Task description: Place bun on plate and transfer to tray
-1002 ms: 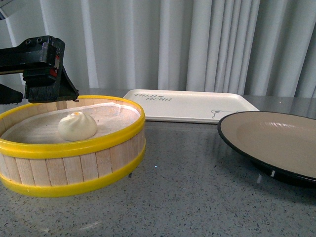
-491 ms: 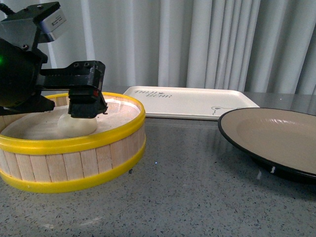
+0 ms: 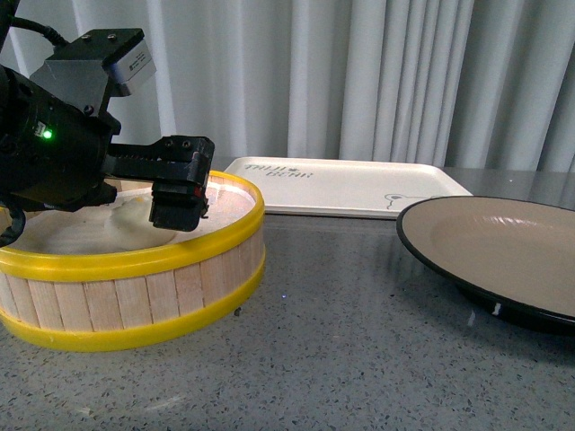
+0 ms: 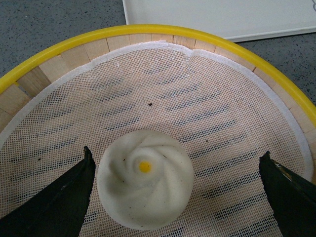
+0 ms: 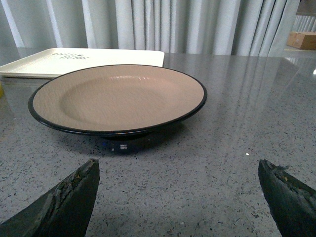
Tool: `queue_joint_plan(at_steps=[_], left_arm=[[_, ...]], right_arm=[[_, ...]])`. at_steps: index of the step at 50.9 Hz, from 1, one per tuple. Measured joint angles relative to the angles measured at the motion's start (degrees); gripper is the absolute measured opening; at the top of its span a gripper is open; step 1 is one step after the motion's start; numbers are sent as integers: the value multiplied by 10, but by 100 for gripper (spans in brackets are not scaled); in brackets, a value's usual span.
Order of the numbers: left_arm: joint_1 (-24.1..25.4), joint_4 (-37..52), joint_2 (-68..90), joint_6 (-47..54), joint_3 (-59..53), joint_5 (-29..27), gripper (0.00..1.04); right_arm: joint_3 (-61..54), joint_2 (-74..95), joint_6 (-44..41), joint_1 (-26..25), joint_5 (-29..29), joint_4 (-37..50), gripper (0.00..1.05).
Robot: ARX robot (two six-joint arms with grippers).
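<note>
1. The left claw [image 4: 175,163] hangs inside the basket [image 3: 135,296] at near left, jaws spread wide.
2. The bun [image 4: 144,185] sits on the basket's mesh liner [image 4: 207,98] between the fingers [image 4: 74,197], just beside one and well apart from the other; neither clearly touches it.
3. In the front view the claw hides part of the bun.
4. The plate [image 3: 422,260] rests empty on the table [image 3: 341,359] at right.
5. The tray [image 3: 350,189] lies far, behind basket and plate.
6. The right claw [image 5: 177,165] hovers low over the table near the plate, jaws spread, holding nothing.
</note>
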Motion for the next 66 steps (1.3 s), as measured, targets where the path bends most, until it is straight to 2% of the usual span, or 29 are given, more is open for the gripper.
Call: queue_joint_plan(at_steps=[40,45,50,66], left_arm=[[0,21,40,10,16,-40,98],[1,21,41,13,16,-43,84],[1,20,41,13,16,-43,65],[-1,12,36,7,16,-32,24]], right_arm=[[0,0,0,0,0,0,96],[0,0,0,0,0,0,96],[0,0,0,0,0,0,96],[0,0,0,0,0,0,96]])
